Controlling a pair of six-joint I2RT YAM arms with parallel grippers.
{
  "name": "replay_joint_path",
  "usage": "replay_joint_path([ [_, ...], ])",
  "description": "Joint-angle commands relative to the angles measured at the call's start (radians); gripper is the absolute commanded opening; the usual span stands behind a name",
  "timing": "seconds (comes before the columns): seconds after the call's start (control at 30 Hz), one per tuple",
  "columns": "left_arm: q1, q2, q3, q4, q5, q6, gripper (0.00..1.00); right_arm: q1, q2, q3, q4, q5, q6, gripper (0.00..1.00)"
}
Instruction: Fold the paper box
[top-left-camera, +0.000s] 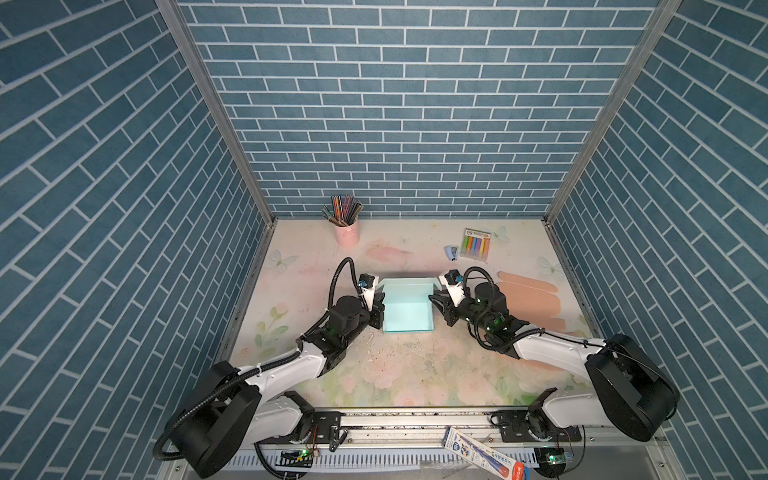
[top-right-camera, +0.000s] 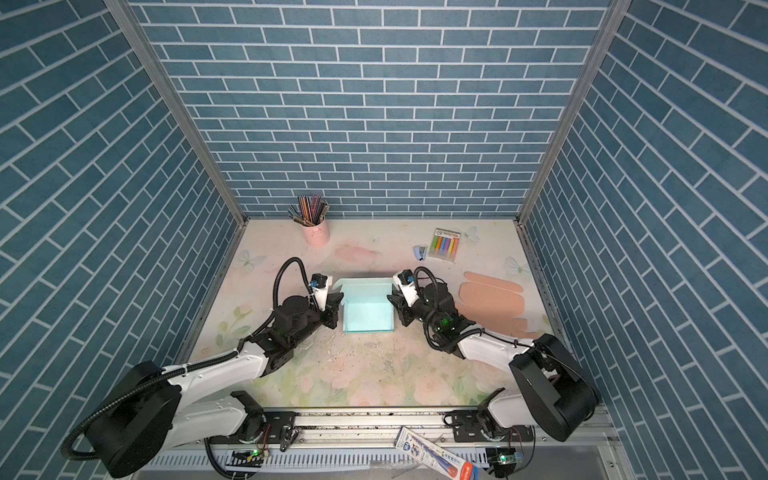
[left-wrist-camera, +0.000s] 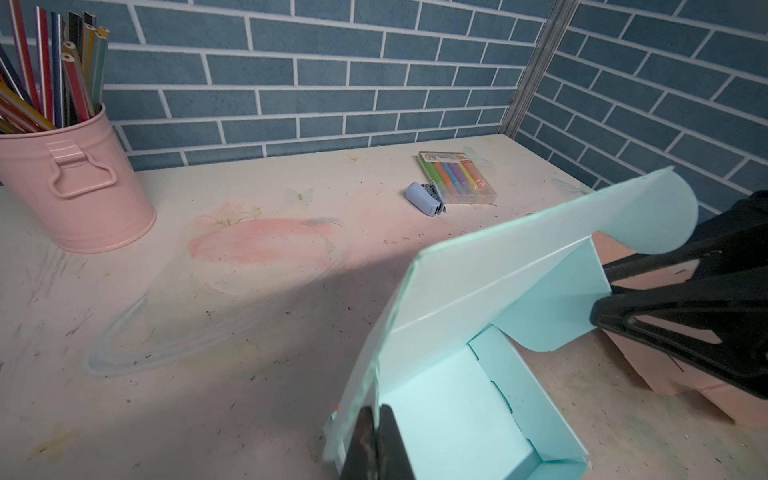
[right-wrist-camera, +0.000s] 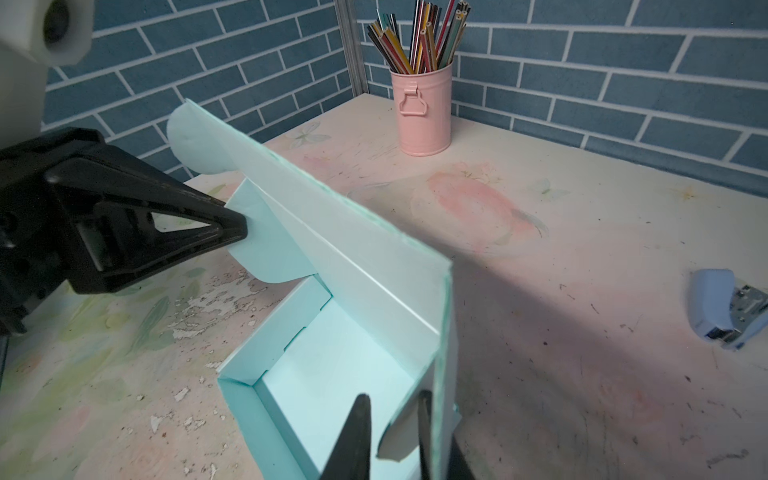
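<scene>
Most of the table (top-left-camera: 415, 374) before the paper box (top-left-camera: 407, 316) is left open; the box is set mid-table, mouth upward, lid raised at its far edge, long axis hard to judge. Its side flaps are partly hidden: the left gripper (top-left-camera: 379, 309) is clamped on one, and the right gripper (top-left-camera: 435, 302) is held slightly parted around the other.

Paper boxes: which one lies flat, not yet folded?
The pink box, flat at the far right. The teal box in the middle already has standing walls.
</scene>
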Motion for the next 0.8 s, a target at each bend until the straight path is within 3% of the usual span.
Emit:
replay_joint_path([
  [0.0,-0.016,0.035,-0.016,0.127,0.021,0.027,0.01,0.013,0.001,0.023,0.022,0.025,0.023,0.22],
  [0.43,-0.048,0.147,-0.053,0.307,-0.013,-0.009,0.01,0.038,-0.028,-0.043,0.025,0.039,-0.009,0.21],
  [0.77,-0.091,0.146,-0.077,0.313,-0.143,-0.026,0.01,0.107,-0.076,-0.105,0.058,0.081,-0.019,0.21],
])
